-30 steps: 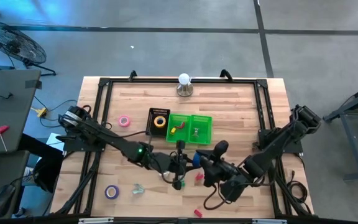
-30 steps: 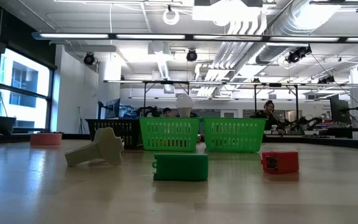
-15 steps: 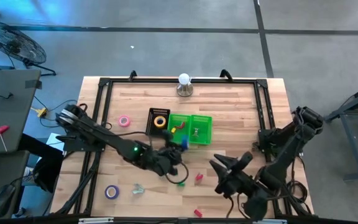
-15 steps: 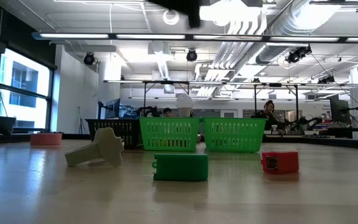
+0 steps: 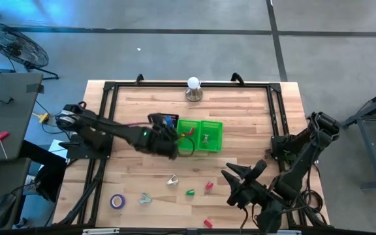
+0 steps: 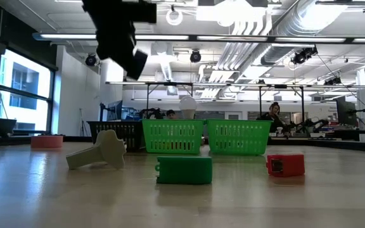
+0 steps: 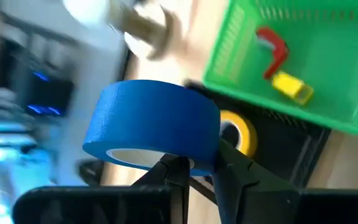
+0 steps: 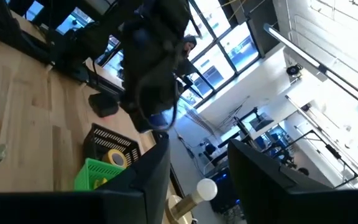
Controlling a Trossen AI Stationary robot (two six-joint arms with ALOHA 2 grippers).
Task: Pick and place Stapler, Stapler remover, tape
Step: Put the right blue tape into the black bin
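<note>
My left gripper [image 5: 168,130] hovers over the black basket [image 5: 167,123], shut on the blue tape [image 7: 151,124]. It shows high up in the low view [image 6: 122,31]. The yellow tape [image 7: 238,134] lies inside that black basket. The purple tape [image 5: 117,201] lies flat near the table's near left corner. The pink tape [image 6: 46,140] shows only in the low view. A green stapler [image 5: 190,192] and a red one [image 5: 209,186] rest on the table. Two grey stapler removers [image 5: 144,198] [image 5: 172,179] lie nearby. My right gripper [image 5: 245,171] waits open, near right. My left gripper [image 7: 204,171] holds the blue tape by its wall [image 7: 197,155]. One finger [image 7: 179,171] reaches into the hollow centre and the other [image 7: 229,165] lies on the outside. The roll is lifted clear, above the black basket.
Two green baskets [image 5: 189,136] [image 5: 211,136] stand beside the black one, with small red and yellow things [image 7: 281,65] inside. A lamp [image 5: 193,88] stands at the far edge. Another red item [image 5: 207,223] lies at the near edge. Bare wood on the right.
My left gripper has come down and carried the blue tape from the table's near middle toward the far edge, up to the black basket. My right gripper has drawn back from the left one toward the near right corner.
</note>
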